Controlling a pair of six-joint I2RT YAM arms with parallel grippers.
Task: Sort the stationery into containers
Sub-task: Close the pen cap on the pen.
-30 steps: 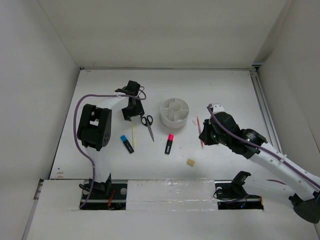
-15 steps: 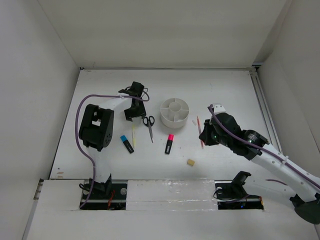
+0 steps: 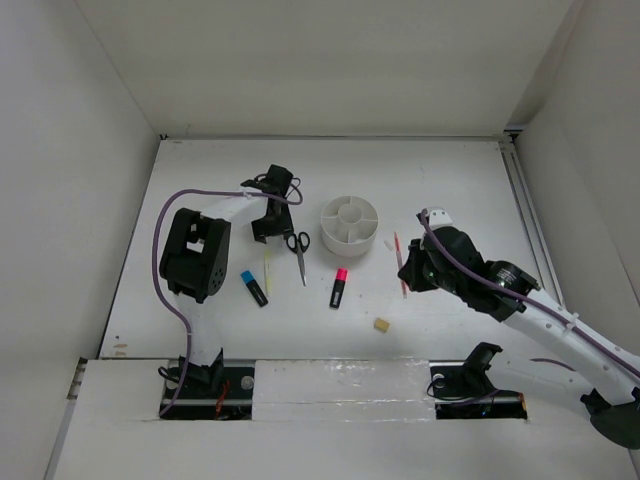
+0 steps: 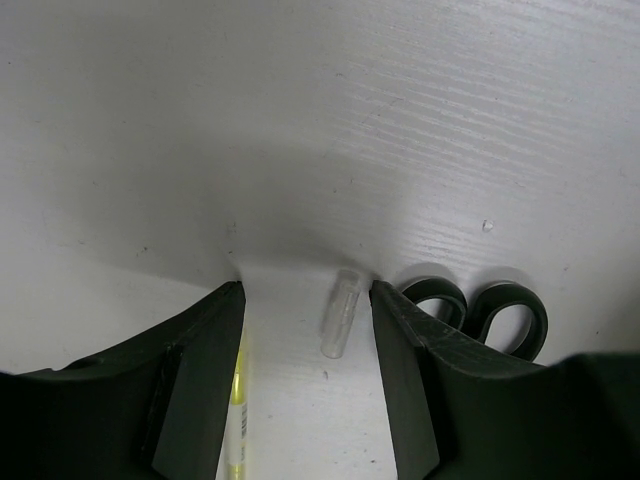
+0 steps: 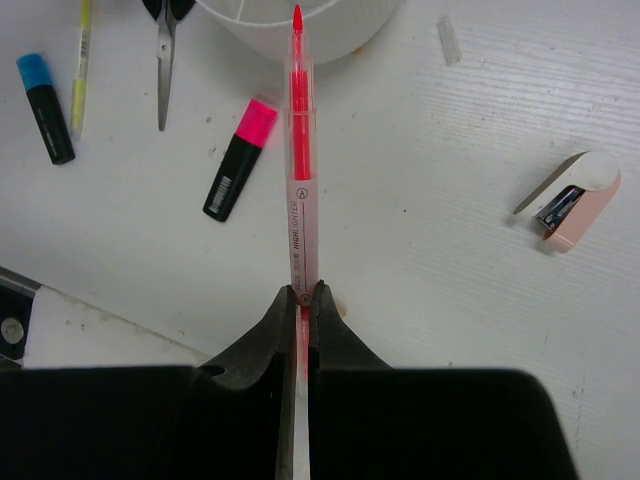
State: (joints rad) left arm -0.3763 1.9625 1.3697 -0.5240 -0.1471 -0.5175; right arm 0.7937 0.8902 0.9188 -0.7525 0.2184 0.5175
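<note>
My right gripper (image 5: 300,295) is shut on the tail of a thin red pen (image 5: 299,150), whose tip points at the round white organiser (image 5: 345,30). In the top view the right gripper (image 3: 412,277) holds the red pen (image 3: 400,258) well above the table, right of the organiser (image 3: 350,226). My left gripper (image 4: 305,300) is open and low over the table, with a small clear cap (image 4: 340,312) between its fingers. The yellow pen (image 4: 236,420) lies by the left finger and the scissors' black handles (image 4: 480,310) by the right one. In the top view the left gripper (image 3: 264,230) sits left of the scissors (image 3: 297,252).
A blue-capped highlighter (image 3: 254,287), the yellow pen (image 3: 267,265), a pink-capped highlighter (image 3: 339,287) and a tan eraser (image 3: 381,324) lie in front of the organiser. A pink-and-white stapler (image 5: 568,200) and another clear cap (image 5: 449,42) lie to the right. White walls enclose the table.
My left gripper has shifted a little right, toward the scissors' handles. The right gripper and red pen have barely moved.
</note>
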